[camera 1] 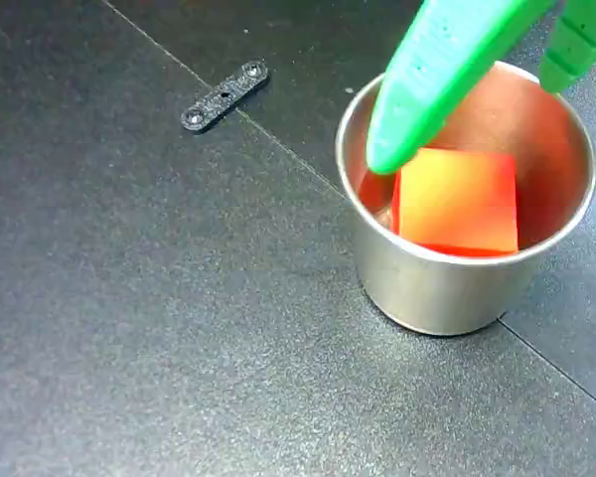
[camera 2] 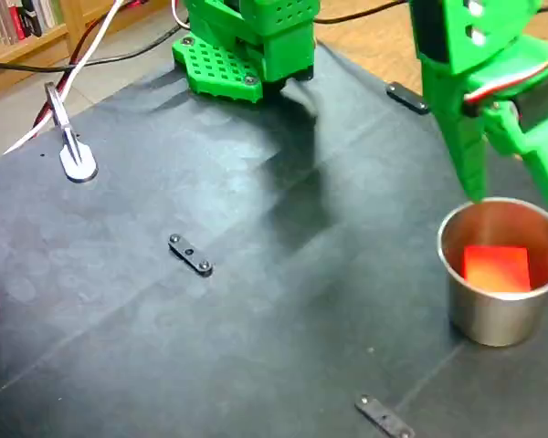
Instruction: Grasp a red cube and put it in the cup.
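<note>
While my green base (camera 2: 247, 46) shows in only one fixed view, both show the cup (camera 1: 447, 288) holding the red cube (camera 1: 459, 202). My gripper (camera 1: 477, 119) hangs above with fingers apart, clear of the cube; one fingertip (camera 1: 392, 149) shows in both views, the other is cropped in one.

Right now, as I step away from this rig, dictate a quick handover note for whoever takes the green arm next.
Gripper: green two-finger gripper, open, fingers spread over the cup mouth, holding nothing.
Bright red-orange cube: lying inside the shiny stainless-steel cup, which stands upright on the dark table.
Done: cube is in the cup and released.
Left: lift the arm clear without tipping the cup.
</note>
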`<state>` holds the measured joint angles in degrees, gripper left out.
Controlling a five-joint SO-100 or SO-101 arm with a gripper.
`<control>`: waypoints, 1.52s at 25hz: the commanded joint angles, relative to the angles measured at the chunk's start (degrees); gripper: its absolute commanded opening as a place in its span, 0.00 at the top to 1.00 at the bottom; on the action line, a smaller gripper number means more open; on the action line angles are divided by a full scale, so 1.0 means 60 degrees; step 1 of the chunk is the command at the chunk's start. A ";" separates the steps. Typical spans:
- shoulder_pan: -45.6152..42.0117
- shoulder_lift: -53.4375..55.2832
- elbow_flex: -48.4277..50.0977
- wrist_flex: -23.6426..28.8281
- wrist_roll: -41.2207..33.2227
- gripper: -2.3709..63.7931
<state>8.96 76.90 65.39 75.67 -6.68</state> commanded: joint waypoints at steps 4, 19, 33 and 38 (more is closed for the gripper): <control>-0.0161 0.0278 -0.0059 0.0059 -0.0044 0.42; -0.0337 0.3926 -0.0029 0.0103 0.0029 0.43; -0.1992 0.7705 -0.0029 0.2329 0.0132 0.43; -0.1846 0.8760 -0.0029 0.2373 0.0161 0.43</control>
<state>-2.37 127.00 65.39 89.56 -6.15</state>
